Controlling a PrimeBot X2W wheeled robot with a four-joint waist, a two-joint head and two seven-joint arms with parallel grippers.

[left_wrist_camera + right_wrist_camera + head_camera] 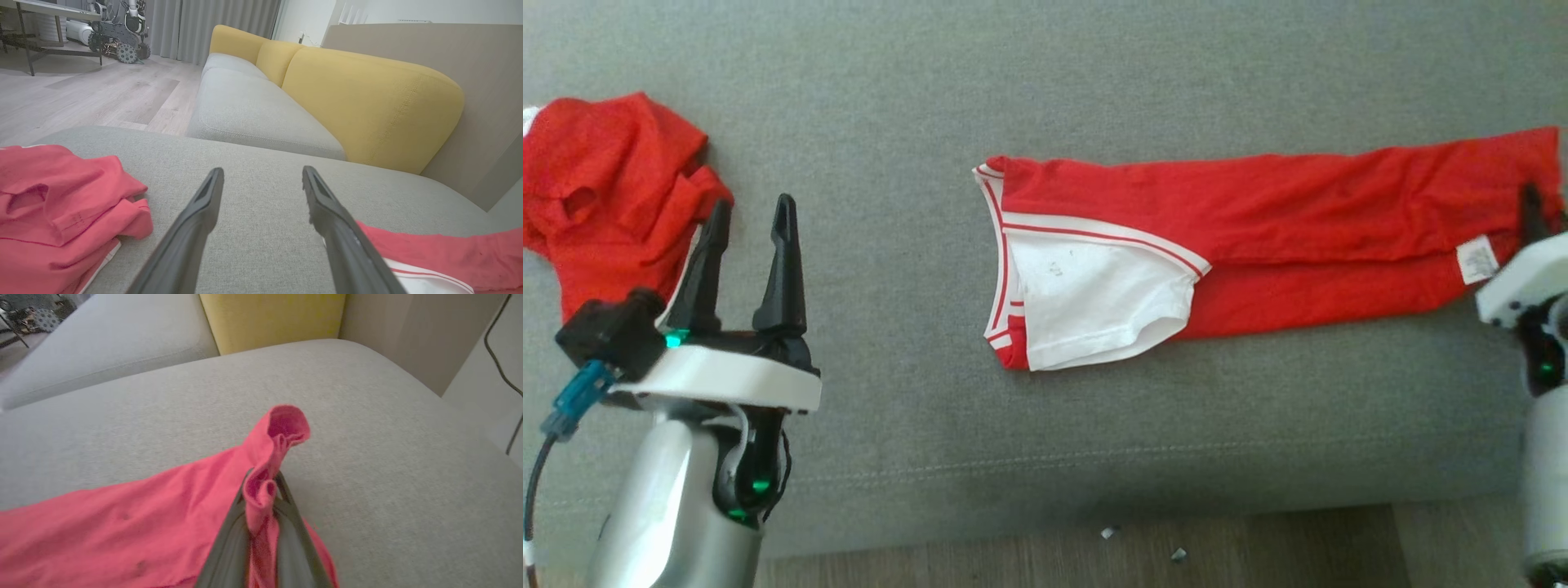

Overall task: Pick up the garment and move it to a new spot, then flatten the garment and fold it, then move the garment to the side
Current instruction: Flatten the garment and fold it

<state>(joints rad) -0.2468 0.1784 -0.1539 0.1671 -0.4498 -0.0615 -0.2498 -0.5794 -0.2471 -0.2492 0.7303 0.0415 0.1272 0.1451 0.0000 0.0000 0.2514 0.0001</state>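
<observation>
The garment (pixel 1258 237) is red with a white sleeve and white trim. It lies folded into a long strip across the grey sofa cushion (pixel 915 98). My right gripper (pixel 1531 200) is at the strip's right end, shut on a bunched corner of the red cloth (pixel 282 433), which sticks up past its fingertips (pixel 263 482). My left gripper (pixel 752 212) hovers at the lower left, open and empty, well left of the garment's white sleeve end. In the left wrist view its fingers (pixel 262 171) spread over bare cushion, with the garment's edge (pixel 449 253) to their right.
A second crumpled red garment (pixel 613 188) (pixel 53 204) lies at the cushion's left end, just beside my left fingers. Yellow backrest cushions (pixel 367 106) line the far side. The cushion's front edge drops to the wood floor (pixel 1094 547). A wheeled machine (pixel 118 36) stands far off.
</observation>
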